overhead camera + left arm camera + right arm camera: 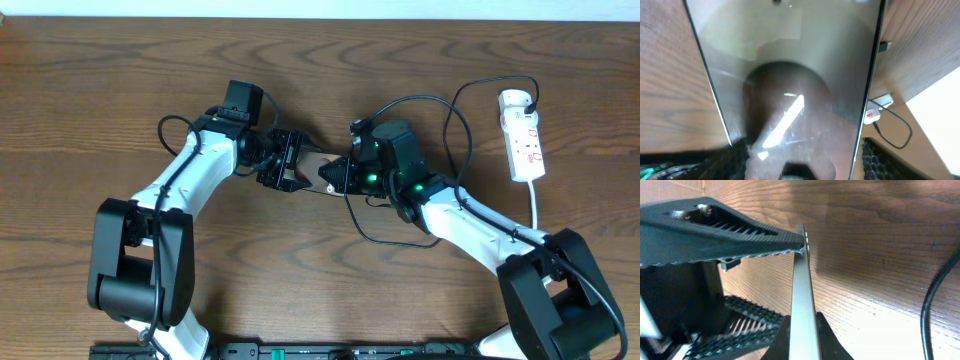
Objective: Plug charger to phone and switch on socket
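Left gripper (287, 168): jaws wide, clamped across the phone (312, 172) at mid-table, bracing it, I judge, for plugging. Right gripper (338, 175): closed at its right end; I cannot tell on what. Charger (470, 140) loops right toward the socket (522, 135).

Left tool (293, 172) clamped, right tool (336, 176) closed
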